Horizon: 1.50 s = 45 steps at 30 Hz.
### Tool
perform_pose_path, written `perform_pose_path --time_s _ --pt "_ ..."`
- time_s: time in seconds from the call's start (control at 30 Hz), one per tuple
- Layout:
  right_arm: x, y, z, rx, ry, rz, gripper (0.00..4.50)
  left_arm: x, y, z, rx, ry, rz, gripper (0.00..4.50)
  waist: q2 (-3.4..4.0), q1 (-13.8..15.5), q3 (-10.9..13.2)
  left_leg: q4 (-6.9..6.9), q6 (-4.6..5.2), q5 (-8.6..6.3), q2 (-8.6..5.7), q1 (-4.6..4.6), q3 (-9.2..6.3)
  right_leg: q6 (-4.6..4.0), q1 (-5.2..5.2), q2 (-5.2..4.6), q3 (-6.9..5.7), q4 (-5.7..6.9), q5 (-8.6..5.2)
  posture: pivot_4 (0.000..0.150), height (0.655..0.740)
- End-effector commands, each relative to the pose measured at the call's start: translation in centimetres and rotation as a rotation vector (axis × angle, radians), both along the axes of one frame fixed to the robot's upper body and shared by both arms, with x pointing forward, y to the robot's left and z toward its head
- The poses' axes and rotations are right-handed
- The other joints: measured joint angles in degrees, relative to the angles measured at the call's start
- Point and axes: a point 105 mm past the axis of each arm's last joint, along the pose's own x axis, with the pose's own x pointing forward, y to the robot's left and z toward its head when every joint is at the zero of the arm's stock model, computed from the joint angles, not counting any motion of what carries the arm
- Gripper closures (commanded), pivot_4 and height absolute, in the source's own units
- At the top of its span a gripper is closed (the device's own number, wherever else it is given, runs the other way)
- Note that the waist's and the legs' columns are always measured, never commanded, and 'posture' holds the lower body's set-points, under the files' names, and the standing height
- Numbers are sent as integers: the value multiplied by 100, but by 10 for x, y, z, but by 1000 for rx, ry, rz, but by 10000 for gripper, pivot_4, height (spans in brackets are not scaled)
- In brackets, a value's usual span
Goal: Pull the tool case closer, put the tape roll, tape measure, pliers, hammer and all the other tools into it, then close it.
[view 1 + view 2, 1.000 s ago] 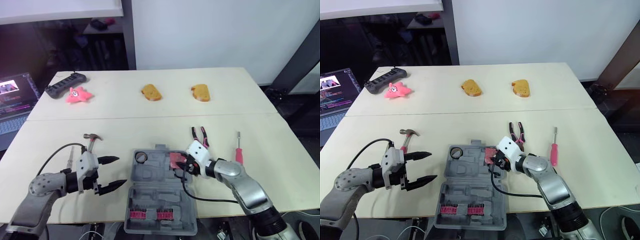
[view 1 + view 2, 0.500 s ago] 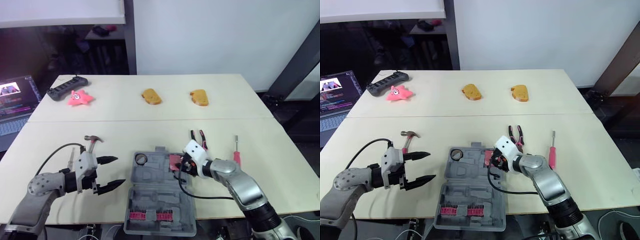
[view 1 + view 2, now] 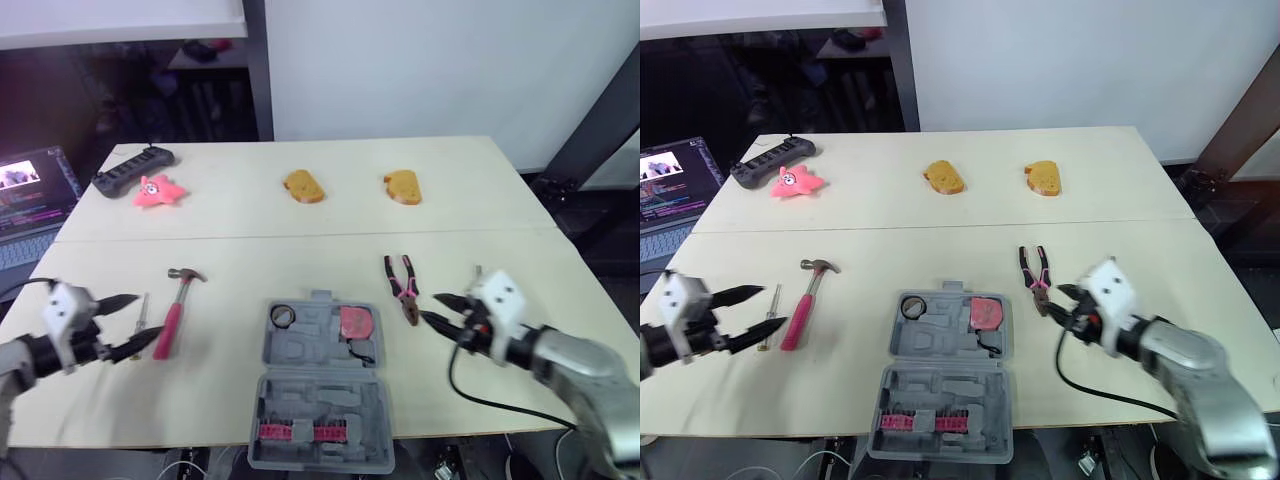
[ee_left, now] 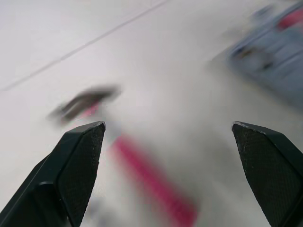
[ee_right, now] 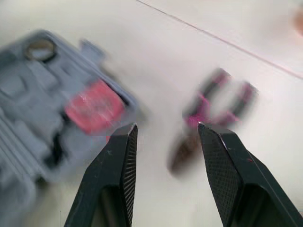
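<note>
The tool case (image 3: pixel 318 390) is laid open and flat on the table (image 3: pixel 250 255), so that its moulded recesses can be reached from above. The tape roll (image 3: pixel 282 316) is seated in the far left corner of the case and the tape measure (image 3: pixel 356 322) in its far right recess, so these two are judged as packed. The hammer (image 3: pixel 177 308) is left lying flat to the left of the case, and the pliers (image 3: pixel 402 287) just to its right, with the pliers' handles pointed away from the robot.

The left gripper (image 3: pixel 145 317) is held low beyond the hammer, on the side away from the case. Its fingers are spread wide with nothing between them, and a slim tool (image 3: pixel 768 318) lies on the table close to their tips. The right gripper (image 3: pixel 430 305) is held to the right of the case, just beside the nose of the pliers. Its fingers are moderately apart and empty, and no contact with the pliers can be made out. Each gripper is judged to be posed beside a tool not yet packed, so that the next pick-up can be started.
</note>
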Motion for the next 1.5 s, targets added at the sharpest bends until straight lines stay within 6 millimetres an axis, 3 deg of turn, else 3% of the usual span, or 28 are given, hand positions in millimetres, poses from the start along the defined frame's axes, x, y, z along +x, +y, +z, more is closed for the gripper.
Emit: perform_pose_path --time_s 0.03,0.17,0.27,0.37,0.83,1.0,1.13,1.17,1.27,1.37,1.5 --pt "-28 -42 7 -110 -10 -59 18448 -16 56 14 112 -3 150 0 -8 0 4 0 0 0 -1 0 1 0 1 0 -2 -1 -3 1500 7400" --pt "-54 -79 -6 -213 28 -135 609 -29 84 11 159 54 227 0 -14 -22 6 9 1 0 0 9 19 -17 10 -7 11 -5 -15 1500 7400" --pt "-65 -96 -12 -228 23 -186 609 -39 99 7 170 96 287 0 -32 -53 5 9 0 0 6 18 22 -17 12 -3 12 -4 -15 1500 7400" --pt "-66 -98 -17 -218 8 -200 609 -39 104 6 155 91 317 0 -31 -46 5 3 0 0 6 18 22 -13 9 -2 12 -2 -12 1500 7400" --pt "-65 -92 -22 -188 0 -198 609 -34 94 -11 109 96 289 0 -30 -24 4 4 0 0 6 18 20 -5 10 -5 13 3 -7 1500 7400" --pt "-48 -58 -8 -61 -79 -211 609 -16 56 -25 18 94 136 0 -25 -18 2 6 0 0 8 18 17 1 10 -6 14 7 -2 1500 7400" --pt "-24 -15 -2 -2 -157 -251 609 5 -9 -33 -67 74 -90 0 -25 -12 1 9 -1 0 14 17 2 1 9 -8 18 11 0 1500 7400" --pt "-22 -12 -1 -3 -161 -263 609 6 -14 -32 -75 73 -102 0 -25 -10 2 10 -2 1 26 16 -2 1 9 -11 20 13 0 1500 7400" --pt "2 6 -4 13 -185 -407 609 7 -64 -27 -105 60 -276 0 -43 -41 -5 11 -2 1 28 8 -3 0 0 -9 22 12 2 1500 7400" --pt "22 17 -10 9 -177 -495 609 -1 -100 -23 -133 51 -398 0 -7 -35 -3 10 -6 3 27 8 8 -16 -7 -15 37 9 3 1500 7400" --pt "51 36 -24 36 -144 -552 609 -3 -126 -15 -157 36 -483 0 -3 -28 -2 8 -9 5 7 7 6 -26 -11 -11 34 11 -3 1500 7400"
